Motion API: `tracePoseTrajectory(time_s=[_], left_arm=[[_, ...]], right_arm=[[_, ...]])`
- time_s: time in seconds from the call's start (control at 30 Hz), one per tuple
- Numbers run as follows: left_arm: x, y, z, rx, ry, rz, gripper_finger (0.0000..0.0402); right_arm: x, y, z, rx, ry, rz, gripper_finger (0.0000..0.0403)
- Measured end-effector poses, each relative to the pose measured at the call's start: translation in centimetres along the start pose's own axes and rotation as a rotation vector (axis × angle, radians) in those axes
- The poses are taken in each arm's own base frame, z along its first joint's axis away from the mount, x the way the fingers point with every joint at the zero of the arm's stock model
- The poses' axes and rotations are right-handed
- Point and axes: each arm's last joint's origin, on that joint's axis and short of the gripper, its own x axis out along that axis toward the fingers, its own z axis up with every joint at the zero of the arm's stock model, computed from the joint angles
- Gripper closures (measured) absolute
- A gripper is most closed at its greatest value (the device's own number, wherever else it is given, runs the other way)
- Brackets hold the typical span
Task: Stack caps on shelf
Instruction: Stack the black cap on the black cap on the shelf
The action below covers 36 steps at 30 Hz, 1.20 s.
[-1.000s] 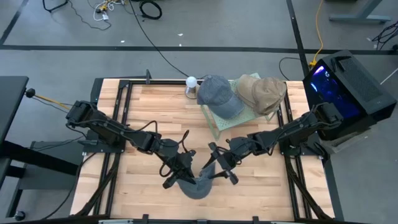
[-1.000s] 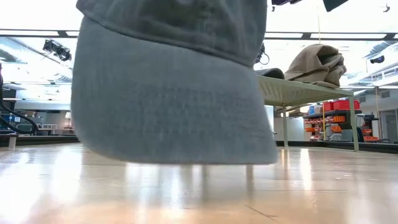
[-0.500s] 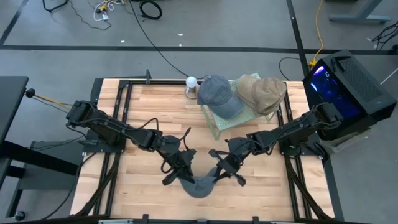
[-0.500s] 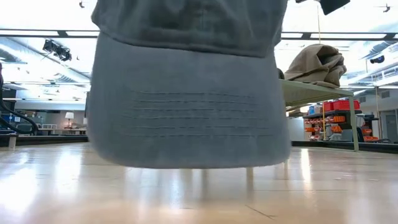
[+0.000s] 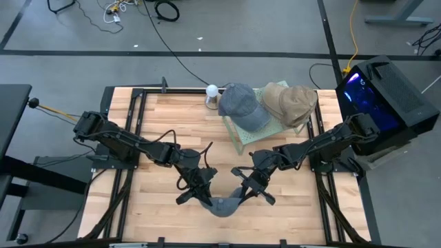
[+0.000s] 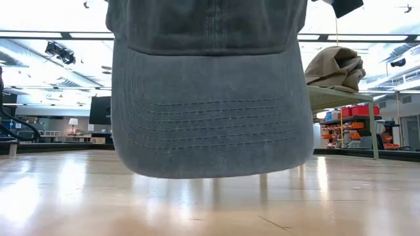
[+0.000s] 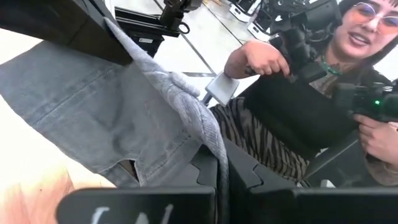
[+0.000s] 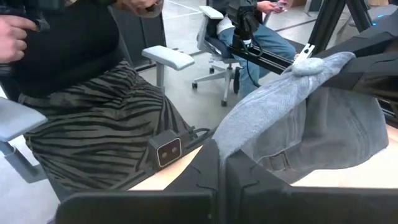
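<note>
Both grippers are pinching one blue-grey cap at the near edge of the table

You are holding the blue-grey cap (image 5: 222,204) from both sides, likely to keep it in shape; the left gripper (image 5: 200,194) and the right gripper (image 5: 242,193) are each clamped shut on its edge; it is hanging above the wood; the shelf (image 5: 249,136) is sitting far right, already carrying a grey cap (image 5: 242,105) and tan caps (image 5: 291,101); the low view is mostly blocked by the brim.

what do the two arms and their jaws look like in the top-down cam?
Both arms are dark, near black, slim and jointed, with black cables looping along the links. Left gripper and right gripper end in flat black fingers. No markings legible.
</note>
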Motion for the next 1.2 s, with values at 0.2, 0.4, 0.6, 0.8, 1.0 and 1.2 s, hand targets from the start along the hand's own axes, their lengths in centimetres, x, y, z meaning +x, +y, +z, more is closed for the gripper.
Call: tracePoseTrajectory(time_s=[0.2, 0.4, 0.6, 0.8, 1.0, 1.2], left_arm=[[0.0, -0.3, 0.3, 0.023, -0.012, -0.072, 0.0393], [-0.6, -0.1, 0.5, 0.018, 0.005, -0.12, 0.0394], [-2.2, -0.1, 1.4, 0.054, -0.021, -0.102, 0.0396], [-3.5, 0.3, 2.4, 0.077, -0.104, 0.012, 0.0396], [-5.0, 1.8, 3.7, 0.073, -0.217, 0.123, 0.0392], [-7.1, 3.3, 5.3, 0.064, -0.373, 0.211, 0.0396]], right_arm=[[-0.1, -0.1, 0.1, -0.004, -0.011, 0.005, 0.0401], [-1.7, -0.3, 1.0, 0.062, -0.007, -0.116, 0.0375], [-4.8, 1.2, 3.1, 0.063, 0.05, -0.317, 0.0338], [-5.5, 2.7, 3.9, 0.047, 0.154, -0.666, 0.0319], [-5.1, 3.9, 4.0, -0.007, 0.205, -0.774, 0.0317], [-5.5, 5.4, 5.0, -0.038, 0.192, -0.887, 0.0317]])
